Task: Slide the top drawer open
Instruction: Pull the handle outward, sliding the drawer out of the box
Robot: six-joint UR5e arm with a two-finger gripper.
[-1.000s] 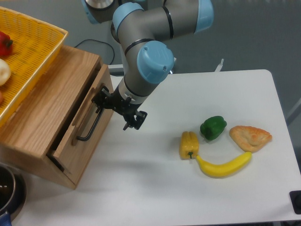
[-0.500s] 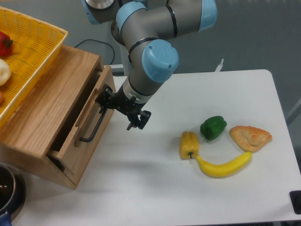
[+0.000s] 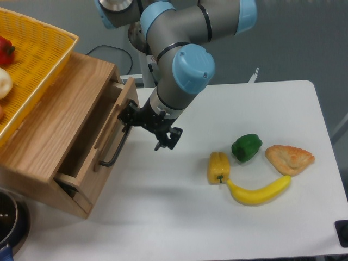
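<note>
I have the gripper (image 3: 130, 115) hooked at the upper end of the black bar handle (image 3: 114, 148), with the top drawer (image 3: 103, 142) partly slid out of its oak cabinet (image 3: 49, 130).

The cabinet sits at the left edge of the white table (image 3: 217, 217), and the drawer front stands clear of the cabinet face, showing a strip of plain wood interior. The jaws are open, not clamped on the handle. A yellow mesh basket (image 3: 32, 65) rests on top of the cabinet. Toward the right side of the table lie a yellow pepper (image 3: 218, 167), a green pepper (image 3: 247, 147), a banana (image 3: 259, 191) and a pastry (image 3: 290, 158), well apart from the drawer.
</note>
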